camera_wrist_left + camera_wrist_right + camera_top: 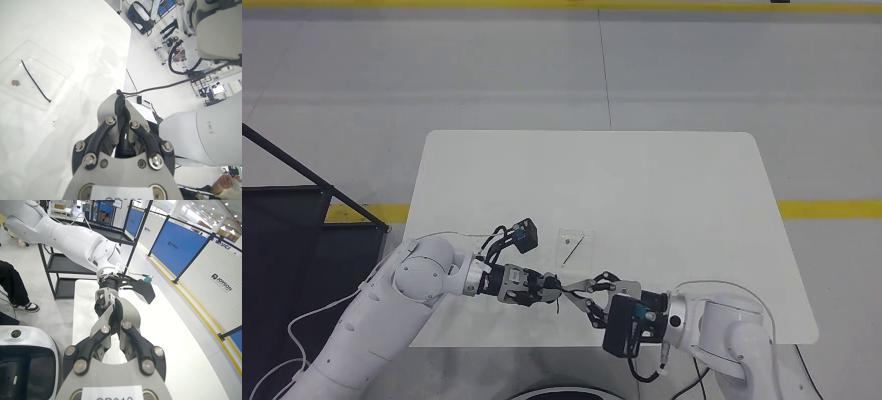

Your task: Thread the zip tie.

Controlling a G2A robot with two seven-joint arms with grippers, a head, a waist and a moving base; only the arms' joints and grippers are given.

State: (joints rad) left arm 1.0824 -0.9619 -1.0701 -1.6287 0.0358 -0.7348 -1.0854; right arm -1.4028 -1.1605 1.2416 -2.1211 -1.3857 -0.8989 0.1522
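Pinching the zip tie (pixel 119 92) at the very tip of the left claw (pixel 120 97), fingers pressed shut, with only the small black head poking out past them and a thin dark strand running off to one side. Meeting it tip to tip with the right claw (pixel 115 302), also closed, though cannot tell whether on the strap or on nothing. Likely to handle as a light, springy, slick strip: stiff enough to push through the head, thin enough to bow or twist away if held far back. Best gripped close behind the free end, then, with the head pinned flat. Hovering with both claws above the worktop (pixel 672 200) near its front edge, which runs just beside the left claw, so little room that way. Looking out on wide bare surface beyond the claws, apart from a clear tray (pixel 56 62) just ahead of the left claw, holding a spare tie (pixel 35 82) and a brown speck (pixel 15 82).
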